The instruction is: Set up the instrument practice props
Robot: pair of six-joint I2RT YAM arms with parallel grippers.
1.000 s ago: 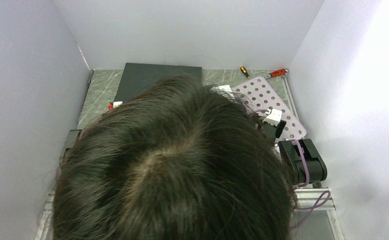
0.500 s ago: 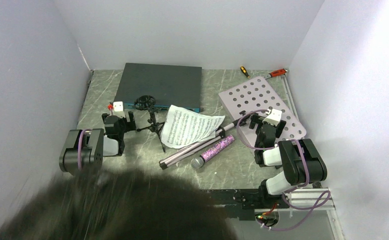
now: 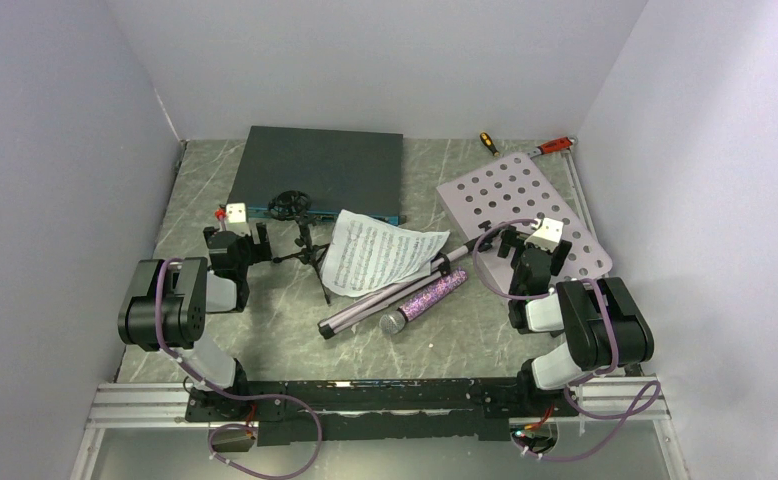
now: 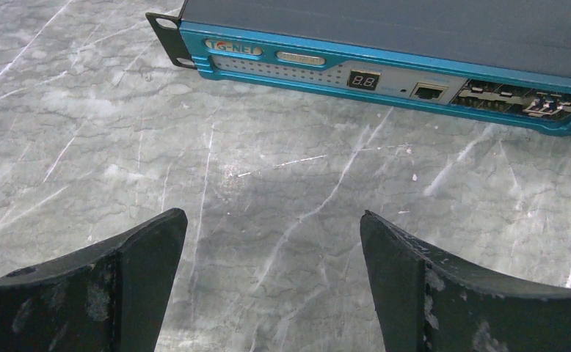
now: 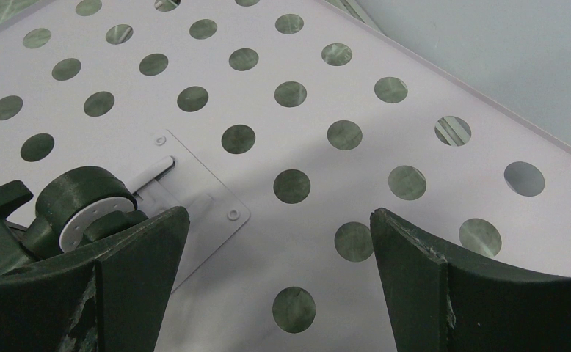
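Note:
The lilac perforated music-stand plate (image 3: pixel 520 205) lies flat at the right; it fills the right wrist view (image 5: pixel 282 132). My right gripper (image 3: pixel 537 243) (image 5: pixel 275 220) is open and empty just above the plate. The lilac tripod pole (image 3: pixel 385 295) lies in the middle, with the purple glitter microphone (image 3: pixel 427 298) beside it. White sheet-music pages (image 3: pixel 375 250) rest partly on the pole. The small black tripod mic stand (image 3: pixel 303 240) stands left of them. My left gripper (image 3: pixel 242 240) (image 4: pixel 271 220) is open and empty over bare table, left of the mic stand.
A dark rack unit with a blue front (image 3: pixel 317 172) (image 4: pixel 385 66) lies at the back. A small screwdriver and a red-handled bladed tool lie at the back right. White walls close in on three sides. A black clamp knob (image 5: pixel 84 209) sits on the plate by my right gripper's left finger.
A person's head that filled the top view a second ago has drawn back out of the frame. The arms and props have not moved.

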